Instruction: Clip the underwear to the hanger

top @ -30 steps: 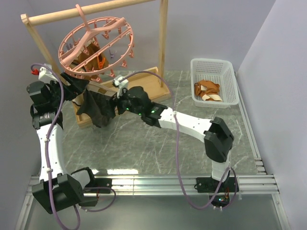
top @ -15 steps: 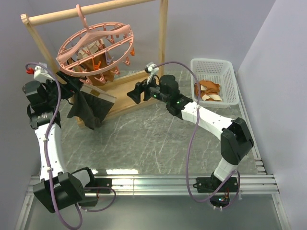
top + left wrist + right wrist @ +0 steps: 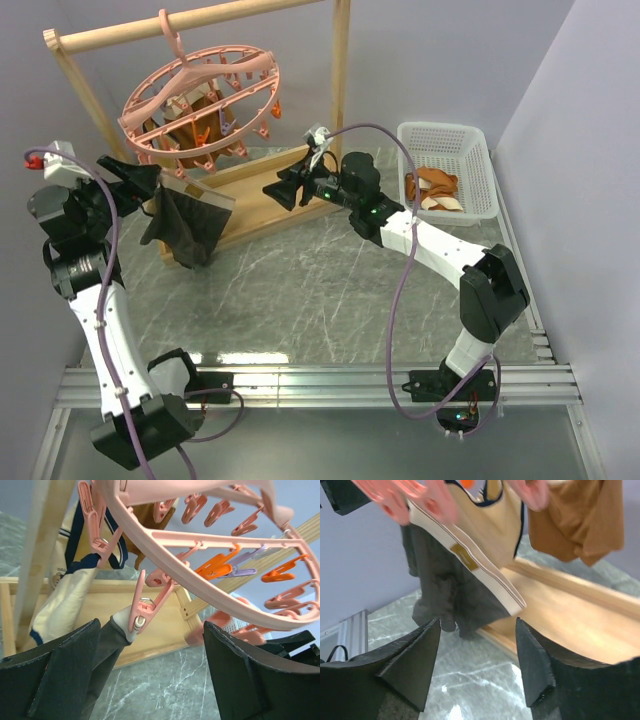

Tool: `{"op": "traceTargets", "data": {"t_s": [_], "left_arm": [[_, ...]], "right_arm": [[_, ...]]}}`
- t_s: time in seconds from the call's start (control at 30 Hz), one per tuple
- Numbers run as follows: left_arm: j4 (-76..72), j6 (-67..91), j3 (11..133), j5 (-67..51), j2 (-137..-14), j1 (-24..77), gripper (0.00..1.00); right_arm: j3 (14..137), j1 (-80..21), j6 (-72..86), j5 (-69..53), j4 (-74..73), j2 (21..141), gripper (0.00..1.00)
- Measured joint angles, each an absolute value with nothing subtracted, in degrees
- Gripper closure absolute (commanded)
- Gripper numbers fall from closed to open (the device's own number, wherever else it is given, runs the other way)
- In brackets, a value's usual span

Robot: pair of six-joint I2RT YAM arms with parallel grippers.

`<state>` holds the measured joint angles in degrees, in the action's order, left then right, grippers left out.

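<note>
Both your pincers gape wide and hold nothing: the left pincer point(image 3: 152, 645) sits just under the ring, and the right pincer point(image 3: 477, 630) faces the garment. Beyond them the underwear point(image 3: 190, 228) dangles above the worktop point(image 3: 330, 290). One pink clip point(image 3: 142, 611) of the hanger point(image 3: 165, 100) grips its pale waistband point(image 3: 121, 626). Clipping looks partly done. The waistband's other end seems loose, so lift it to a free clip.

Hanger clips point(image 3: 440, 500) — blurred, cropped by the top edge
</note>
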<state>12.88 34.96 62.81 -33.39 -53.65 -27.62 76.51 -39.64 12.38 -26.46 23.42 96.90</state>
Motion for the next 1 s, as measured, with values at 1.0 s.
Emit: {"op": "traceTargets", "data": {"t_s": [1.0], "left_arm": [[6.8,40.2,62.3,-63.4,-50.4,-30.9,0.28]], "right_arm": [[96.6,-46.8,4.1,-26.3,30.9,111.0,0.47]]}}
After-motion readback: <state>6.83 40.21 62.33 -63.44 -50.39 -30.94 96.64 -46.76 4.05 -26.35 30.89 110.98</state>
